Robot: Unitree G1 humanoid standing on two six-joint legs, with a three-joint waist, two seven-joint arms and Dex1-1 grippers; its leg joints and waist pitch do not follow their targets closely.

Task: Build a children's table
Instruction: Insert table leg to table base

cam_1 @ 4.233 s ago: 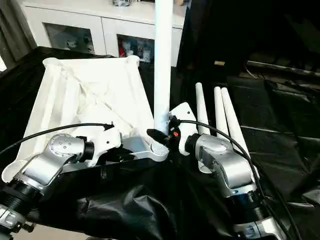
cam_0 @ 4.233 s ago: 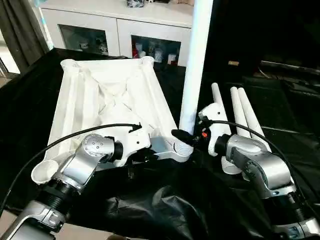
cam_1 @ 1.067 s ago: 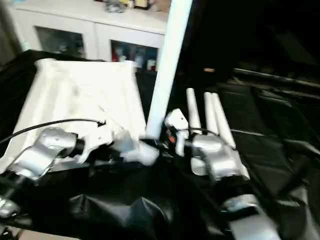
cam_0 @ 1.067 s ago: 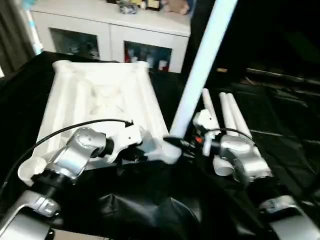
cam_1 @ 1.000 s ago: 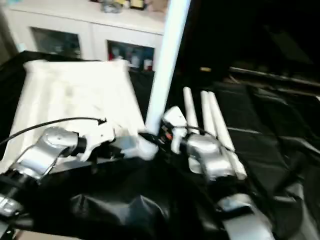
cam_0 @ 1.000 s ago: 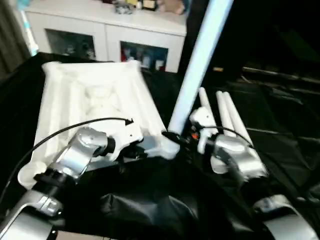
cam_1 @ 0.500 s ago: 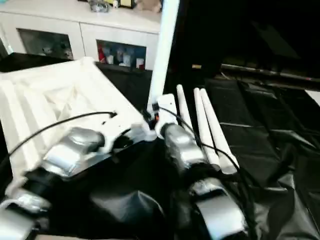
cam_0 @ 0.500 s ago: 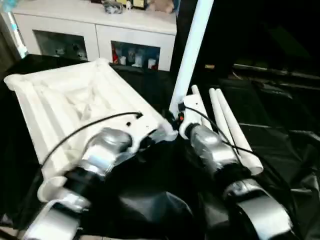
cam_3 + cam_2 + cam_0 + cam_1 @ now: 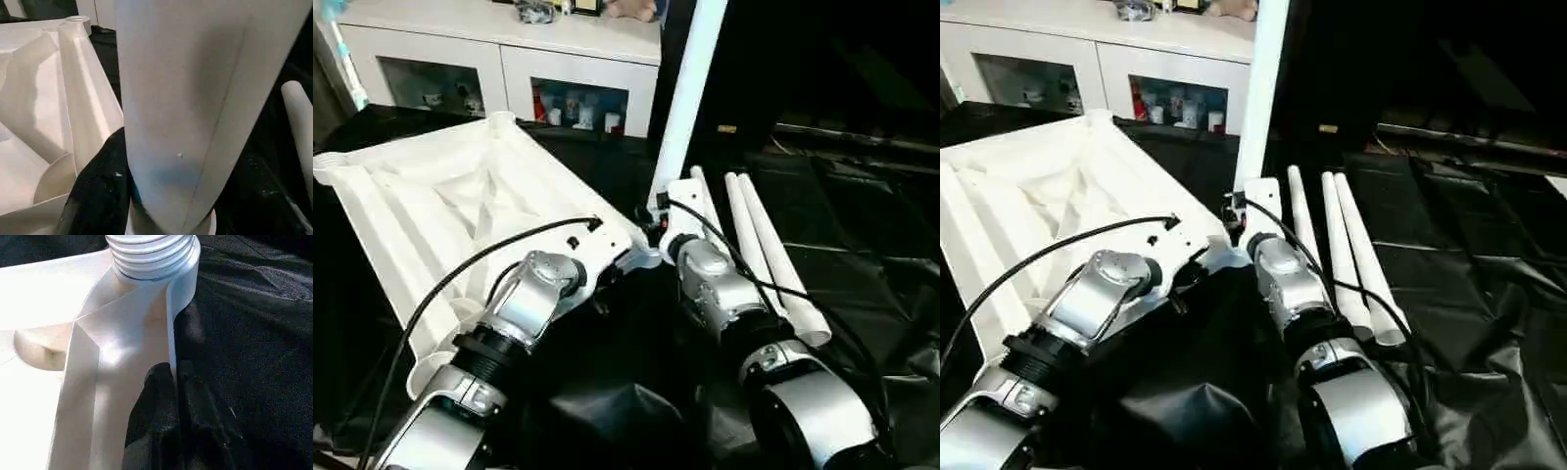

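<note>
Head views: your table top lies underside up at frame left on the black-covered desk. One leg stands in its near corner socket, top centre; three spare legs lie right of it.

Left wrist view: your left gripper has its jaws closed on the top's edge below the socket.

Right wrist view: your right gripper has its jaws clamped around the standing leg.

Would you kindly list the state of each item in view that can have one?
Table top: upside down, ribbed underside up, on the black sheet.
Upright leg: standing in the near corner socket.
Three spare legs: lying side by side on the sheet.
Right end effector: closed around the upright leg's base.
Left end effector: shut, at the top's corner.
</note>
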